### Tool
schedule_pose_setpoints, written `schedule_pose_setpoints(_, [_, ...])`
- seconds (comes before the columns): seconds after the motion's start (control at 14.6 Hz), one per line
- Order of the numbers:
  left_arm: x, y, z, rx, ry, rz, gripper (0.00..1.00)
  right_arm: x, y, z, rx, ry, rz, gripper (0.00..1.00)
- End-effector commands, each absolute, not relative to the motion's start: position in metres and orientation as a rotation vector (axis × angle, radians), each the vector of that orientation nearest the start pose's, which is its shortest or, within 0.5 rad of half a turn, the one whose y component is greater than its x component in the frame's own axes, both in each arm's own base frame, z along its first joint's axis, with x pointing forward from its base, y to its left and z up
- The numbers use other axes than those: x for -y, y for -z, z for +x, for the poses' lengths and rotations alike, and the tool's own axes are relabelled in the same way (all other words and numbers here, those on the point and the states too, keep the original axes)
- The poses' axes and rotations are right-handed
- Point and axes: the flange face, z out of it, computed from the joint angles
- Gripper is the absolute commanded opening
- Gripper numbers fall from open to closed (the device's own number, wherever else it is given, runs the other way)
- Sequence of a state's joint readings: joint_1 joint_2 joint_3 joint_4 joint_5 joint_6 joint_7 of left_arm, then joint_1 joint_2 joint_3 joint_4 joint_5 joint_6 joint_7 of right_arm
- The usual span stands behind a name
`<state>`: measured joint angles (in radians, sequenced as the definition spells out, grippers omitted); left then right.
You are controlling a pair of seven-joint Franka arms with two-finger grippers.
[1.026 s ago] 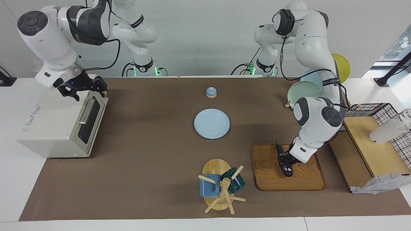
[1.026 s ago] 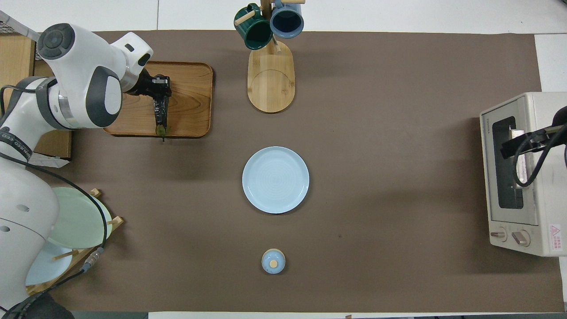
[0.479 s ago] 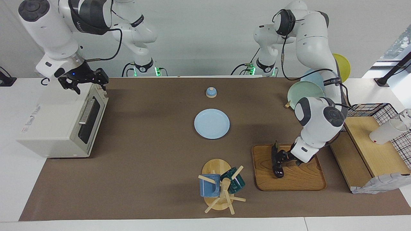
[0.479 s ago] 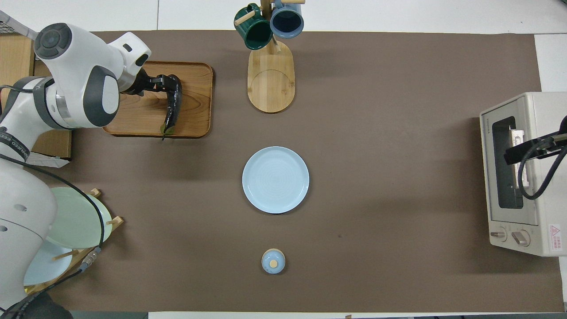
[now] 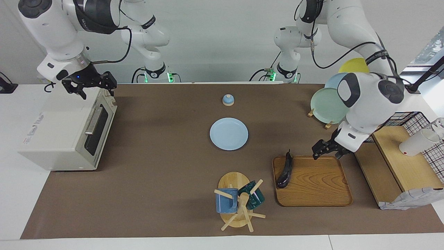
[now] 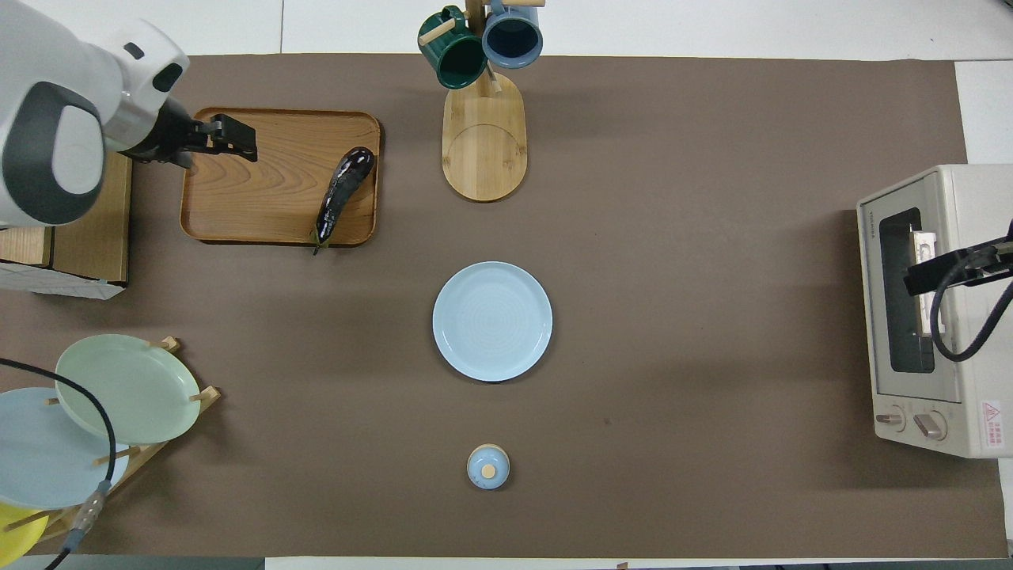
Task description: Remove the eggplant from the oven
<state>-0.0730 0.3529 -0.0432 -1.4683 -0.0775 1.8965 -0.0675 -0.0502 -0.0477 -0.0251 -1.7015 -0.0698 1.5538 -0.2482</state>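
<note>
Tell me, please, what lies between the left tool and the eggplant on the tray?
Only bare wood of the tray lies between the left tool and the eggplant. The overhead view shows this stretch best.

The table holds one boxy off-white toaster oven [image 5: 67, 130] and one slim, glossy dark purple eggplant [image 5: 285, 171]. There is one rectangular wooden tray [image 5: 319, 187] and one round pale blue plate [image 5: 229, 133] lying flat. One small blue dome-shaped bell with a wooden knob [image 5: 228, 100] stands alone. One wooden mug stand [image 6: 483, 142] carries two mugs: one dark green mug [image 6: 452, 57] and one blue mug [image 6: 513, 36]. One wooden plate rack [image 6: 170, 412] holds three upright plates: one pale green plate [image 6: 127, 388], one light blue plate [image 6: 39, 459] and one yellow plate [image 5: 357, 65]. One black wire basket [image 5: 412, 119] contains one white cup [image 5: 418, 141]. Two robot arms carry two grippers, the left gripper [image 5: 324, 149] and the right gripper [image 5: 92, 85].
</note>
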Motion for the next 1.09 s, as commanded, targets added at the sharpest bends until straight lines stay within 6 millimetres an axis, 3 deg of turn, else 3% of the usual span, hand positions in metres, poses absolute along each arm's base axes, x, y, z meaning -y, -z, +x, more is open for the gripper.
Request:
schedule_pose_setpoints(0.0, [0.075, -0.543, 0.638, -0.003, 0.119, -3.173, 1.0, 0.05, -0.595, 0.526, 0.232, -0.152, -3.155, 1.0])
schedule_pose_setpoints(0.21, [0.072, -0.595, 0.599, 0.017, 0.067, -3.162, 1.0, 0.045, -0.595, 0.527, 0.245, -0.144, -3.156, 1.0])
schedule_pose_setpoints(0.41, [0.068, -0.619, 0.566, 0.019, -0.05, -3.149, 1.0, 0.043, -0.596, 0.528, 0.232, -0.123, -3.108, 1.0])
schedule_pose_setpoints(0.55, [0.068, -0.617, 0.547, 0.023, -0.124, -3.139, 1.0, 0.045, -0.596, 0.528, 0.236, -0.125, -3.105, 1.0])
schedule_pose_setpoints(0.75, [0.065, -0.588, 0.515, 0.054, -0.203, -3.124, 1.0, 0.034, -0.603, 0.528, 0.267, -0.108, -3.121, 1.0])
schedule_pose_setpoints(0.89, [0.065, -0.577, 0.511, 0.048, -0.173, -3.128, 1.0, 0.017, -0.605, 0.53, 0.315, -0.11, -3.127, 1.0])
schedule_pose_setpoints(1.03, [0.066, -0.584, 0.516, 0.053, -0.152, -3.143, 1.0, 0.014, -0.605, 0.53, 0.32, -0.109, -3.123, 1.0])
